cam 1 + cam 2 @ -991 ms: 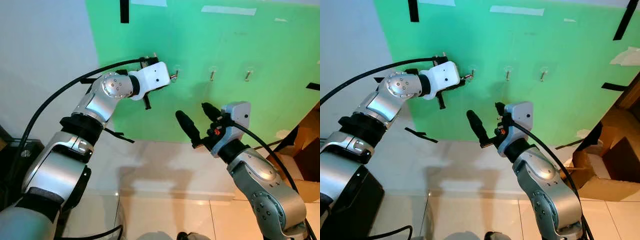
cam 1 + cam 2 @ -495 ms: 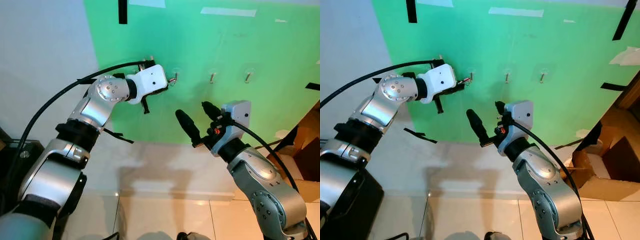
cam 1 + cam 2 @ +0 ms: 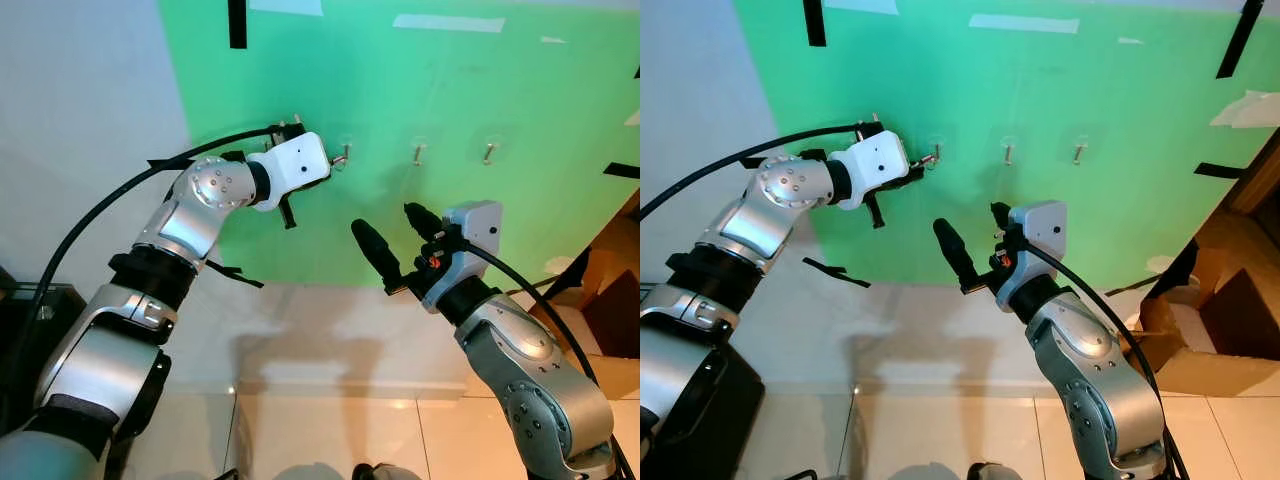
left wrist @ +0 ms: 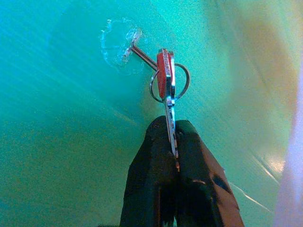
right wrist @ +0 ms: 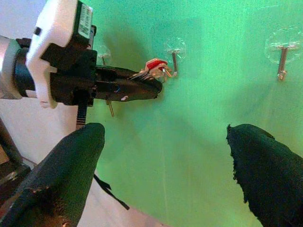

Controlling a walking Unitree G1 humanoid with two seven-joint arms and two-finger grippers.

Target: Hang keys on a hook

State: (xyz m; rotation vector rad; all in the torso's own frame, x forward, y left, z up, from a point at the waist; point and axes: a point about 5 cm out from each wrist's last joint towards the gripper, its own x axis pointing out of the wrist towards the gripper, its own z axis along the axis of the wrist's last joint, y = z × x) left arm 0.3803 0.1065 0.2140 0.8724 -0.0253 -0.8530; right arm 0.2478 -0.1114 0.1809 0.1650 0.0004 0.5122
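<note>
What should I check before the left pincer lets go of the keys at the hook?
1. Left pincer shut on the keys: ok.
2. Key ring at the hook tip: ok.
3. Ring fully seated over the hook's upturned end: cannot tell.
4. Hook's clear pad flat on the green wall: ok.
5. Right pincer open, held low, apart from the hook: ok.
6. Neighbouring hooks bare, if a retry is needed: ok.

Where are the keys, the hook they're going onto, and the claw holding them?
keys (image 4: 165, 75), left wrist view, red key head.
hook (image 4: 141, 53), left wrist view, metal shank.
left gripper (image 4: 171, 142), left wrist view, between the fingertips.
</note>
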